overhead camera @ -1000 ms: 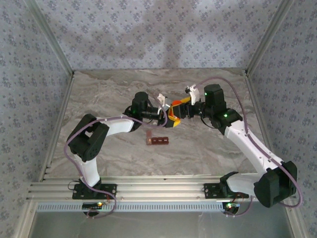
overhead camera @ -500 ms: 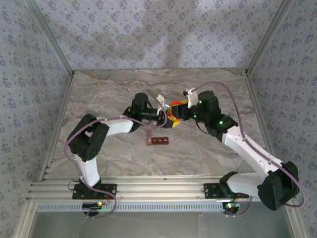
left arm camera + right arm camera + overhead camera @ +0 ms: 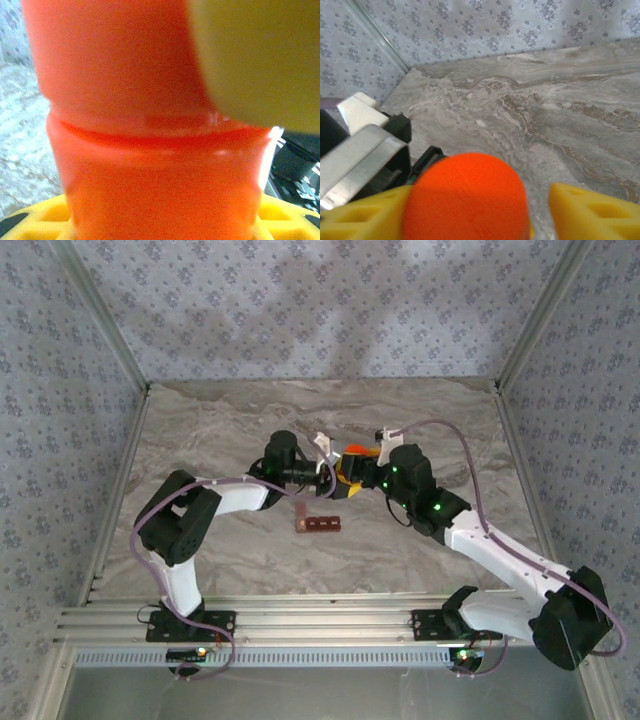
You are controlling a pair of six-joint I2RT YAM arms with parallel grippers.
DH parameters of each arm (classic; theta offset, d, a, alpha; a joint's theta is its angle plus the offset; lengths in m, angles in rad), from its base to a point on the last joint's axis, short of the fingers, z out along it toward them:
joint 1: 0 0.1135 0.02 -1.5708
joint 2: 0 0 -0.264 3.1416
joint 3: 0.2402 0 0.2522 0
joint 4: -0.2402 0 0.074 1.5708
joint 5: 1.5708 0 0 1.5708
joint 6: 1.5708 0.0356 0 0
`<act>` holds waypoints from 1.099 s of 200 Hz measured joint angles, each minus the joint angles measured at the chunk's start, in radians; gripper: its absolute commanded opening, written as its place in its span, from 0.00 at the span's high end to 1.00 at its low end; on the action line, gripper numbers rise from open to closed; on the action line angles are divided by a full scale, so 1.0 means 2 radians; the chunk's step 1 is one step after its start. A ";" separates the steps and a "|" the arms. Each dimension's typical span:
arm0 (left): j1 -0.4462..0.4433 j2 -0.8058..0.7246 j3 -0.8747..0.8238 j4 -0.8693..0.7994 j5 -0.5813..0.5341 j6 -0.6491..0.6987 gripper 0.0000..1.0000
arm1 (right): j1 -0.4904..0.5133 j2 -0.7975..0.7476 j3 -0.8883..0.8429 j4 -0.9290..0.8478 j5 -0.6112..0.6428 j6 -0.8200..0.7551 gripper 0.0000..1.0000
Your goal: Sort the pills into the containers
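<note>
Grippers meet at the orange bottle (image 3: pixel 352 453): the left gripper (image 3: pixel 335 475) squeezes it, and the right gripper (image 3: pixel 480 210) sits loose and open around its round top. The containers (image 3: pixel 318 524) lie on the table, nearer than both grippers and closest to the left one, long side running left to right.

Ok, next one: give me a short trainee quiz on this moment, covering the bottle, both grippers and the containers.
1. Fill in: the right gripper has its jaws ___ around the end of the bottle.
2. The bottle is gripped by: A) the left gripper; B) the right gripper; C) nothing, it stands on the table.
3. True or false: the containers lie on the table, apart from both grippers.
Key: 1 open; 2 A; 3 true.
</note>
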 measured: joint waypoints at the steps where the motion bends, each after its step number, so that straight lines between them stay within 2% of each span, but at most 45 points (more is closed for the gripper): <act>1: 0.000 0.000 0.000 0.001 0.000 0.000 1.00 | -0.002 -0.001 0.000 -0.002 -0.002 -0.001 0.20; 24: -0.002 0.000 0.000 0.012 -0.004 0.000 1.00 | -0.036 -0.038 0.001 -0.027 -0.059 -0.017 0.16; 58: -0.002 0.000 0.000 0.015 0.000 0.001 1.00 | -0.115 -0.105 0.007 -0.063 -0.165 -0.054 0.15; 78: -0.002 0.000 0.000 0.015 0.006 0.002 1.00 | -0.143 -0.095 0.025 -0.084 -0.225 -0.077 0.15; 103: -0.002 -0.001 0.001 0.014 0.014 0.002 1.00 | -0.148 -0.053 0.046 -0.101 -0.273 -0.099 0.15; 179: -0.002 -0.001 0.014 0.004 0.027 0.006 1.00 | -0.128 0.005 0.073 -0.111 -0.297 -0.123 0.22; 196: -0.002 -0.001 0.014 0.003 0.028 0.006 1.00 | -0.122 0.010 0.076 -0.111 -0.297 -0.126 0.28; 220: -0.002 -0.001 0.014 0.003 0.029 0.006 1.00 | -0.118 0.018 0.080 -0.111 -0.295 -0.133 0.41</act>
